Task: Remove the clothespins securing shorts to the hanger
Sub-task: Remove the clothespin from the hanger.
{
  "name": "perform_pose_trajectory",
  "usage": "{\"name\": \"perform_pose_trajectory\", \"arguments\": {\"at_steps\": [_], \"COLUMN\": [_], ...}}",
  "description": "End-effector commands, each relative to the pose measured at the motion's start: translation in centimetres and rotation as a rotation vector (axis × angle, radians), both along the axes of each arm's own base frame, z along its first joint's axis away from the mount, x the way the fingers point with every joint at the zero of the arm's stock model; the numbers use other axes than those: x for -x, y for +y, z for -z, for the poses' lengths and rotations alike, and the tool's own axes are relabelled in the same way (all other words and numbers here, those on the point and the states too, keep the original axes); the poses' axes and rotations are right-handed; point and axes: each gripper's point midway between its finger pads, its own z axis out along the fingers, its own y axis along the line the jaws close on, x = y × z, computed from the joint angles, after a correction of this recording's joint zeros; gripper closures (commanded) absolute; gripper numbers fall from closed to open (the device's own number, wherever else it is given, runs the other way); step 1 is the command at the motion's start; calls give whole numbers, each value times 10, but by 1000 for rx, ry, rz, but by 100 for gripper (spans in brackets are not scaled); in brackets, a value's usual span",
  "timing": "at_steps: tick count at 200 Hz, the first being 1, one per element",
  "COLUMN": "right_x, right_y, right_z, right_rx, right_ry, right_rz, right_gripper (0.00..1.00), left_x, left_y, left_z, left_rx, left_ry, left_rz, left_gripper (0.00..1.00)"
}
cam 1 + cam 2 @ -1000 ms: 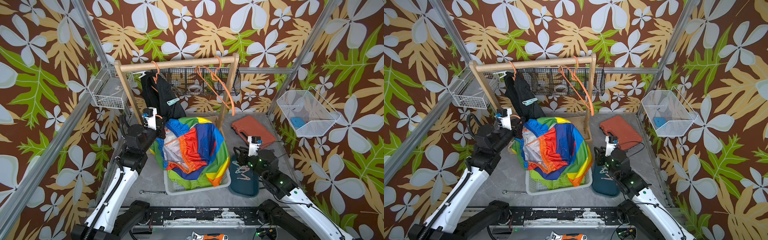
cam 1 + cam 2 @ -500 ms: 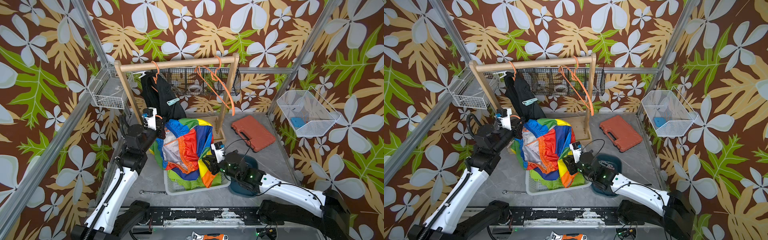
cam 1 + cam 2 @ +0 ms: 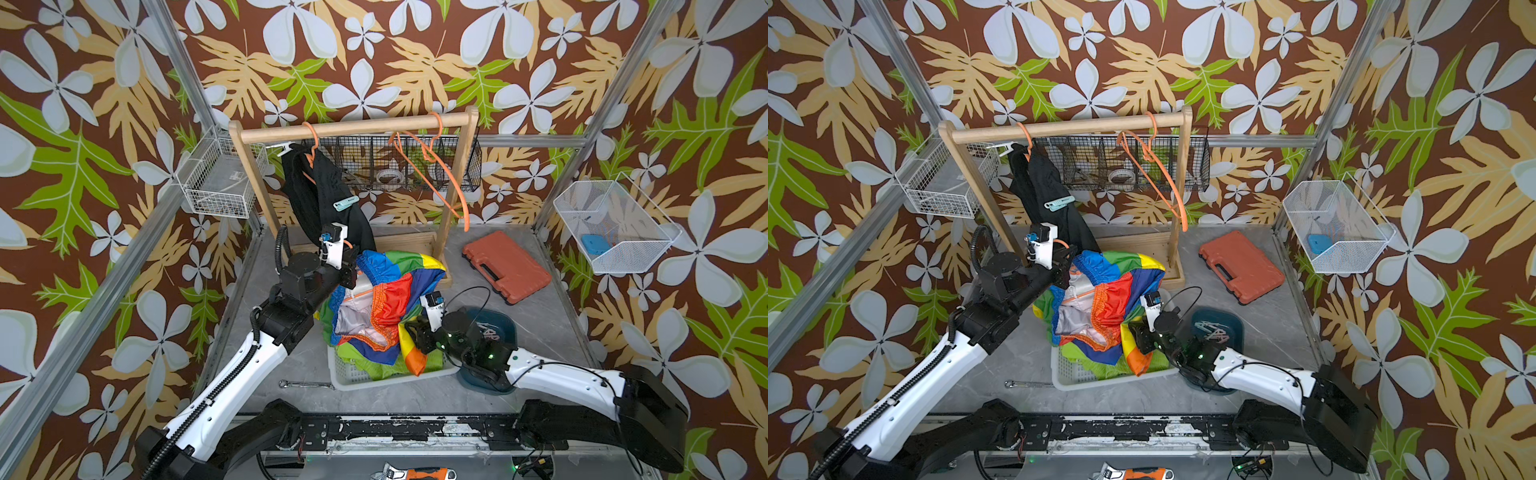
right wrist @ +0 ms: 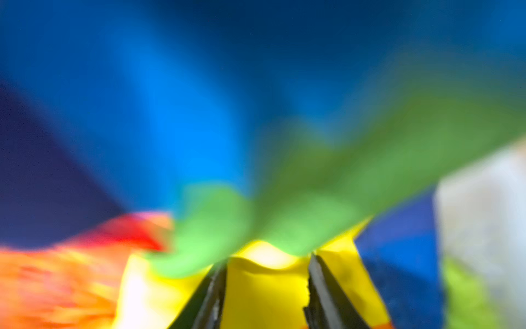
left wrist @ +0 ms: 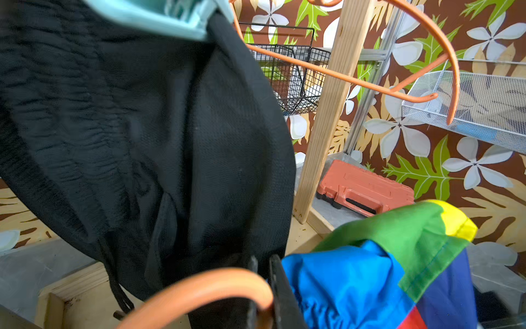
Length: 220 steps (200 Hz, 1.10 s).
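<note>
Two arms, three shorts, one rack. Left claw [image 5: 263, 259]: shut tight on the orange hanger [image 5: 199, 287], apparently the one threaded through the bright shorts [image 3: 386, 286], which it holds up over the basket [image 3: 347, 374]; moved a little to the right over the last second. Right claw [image 4: 267, 262]: a second ago over the dish [image 3: 1233, 324] at the right of the tabletop, now swung across and pressed against the near side of the bright shorts. Its jaws stand part-way apart, wider than they were; yellow cloth lies across the gap, with no sign of a pinch. Read as: one pin delivered, the arm back for another. In the dish: loose pins [image 3: 1210, 330], a small heap, off the garments. Black shorts [image 3: 320, 195]: hanging from the rack [image 3: 353, 124] on their own hanger, behind the left claw. They carry a mint pin [image 3: 345, 203] low on the cloth and a white pin [image 3: 284, 146] at the top near the rail; both untouched. In the basket, under the bright pair: lime shorts [image 3: 365, 366], no pin seen on them. At the rack's right end: spare hangers [image 3: 446, 183], bare. Pin on the bright shorts: none shows in both top views. The right wrist view is too blurred to pick one out, and a pale shape at its edge cannot be identified. Outstanding, by this count: at least the two pins on the black shorts, plus whatever the right claw seeks among the bright folds.
</note>
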Motion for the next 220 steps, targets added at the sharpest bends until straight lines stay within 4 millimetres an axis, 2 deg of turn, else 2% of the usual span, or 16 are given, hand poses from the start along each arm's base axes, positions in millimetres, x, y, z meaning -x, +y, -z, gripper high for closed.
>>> {"name": "perform_pose_trajectory", "arguments": {"at_steps": [1, 28, 55, 74, 95, 141, 175, 192, 220], "right_x": [3, 8, 14, 10, 0, -26, -43, -49, -56], "right_y": [-14, -25, -29, -21, -4, 30, 41, 45, 49], "right_z": [-26, -62, -104, -131, -147, -165, -167, -161, -141], "right_rx": [149, 243, 239, 266, 349, 526, 580, 580, 605], "right_ry": [-92, -138, -237, -318, -379, -467, -477, -449, -384], "right_rz": [-31, -66, -101, -138, -199, -300, -347, -390, -462], "right_gripper": [45, 42, 39, 36, 33, 29, 29, 29, 31], "left_x": [-6, -11, -9, -7, -2, 9, 14, 16, 19], "left_y": [-3, -7, -12, -19, -29, -42, -42, -42, -42], "left_z": [1, 4, 2, 1, -2, -8, -9, -11, -15], "left_rx": [0, 3, 5, 12, 13, 20, 7, 6, 1], "left_ry": [-12, -4, -5, 1, 1, 2, -1, -4, -14], "left_rz": [-4, 3, 37, 72, 118, 206, 219, 228, 233], "left_gripper": [100, 100, 100, 100, 100, 100, 100, 100, 100]}}
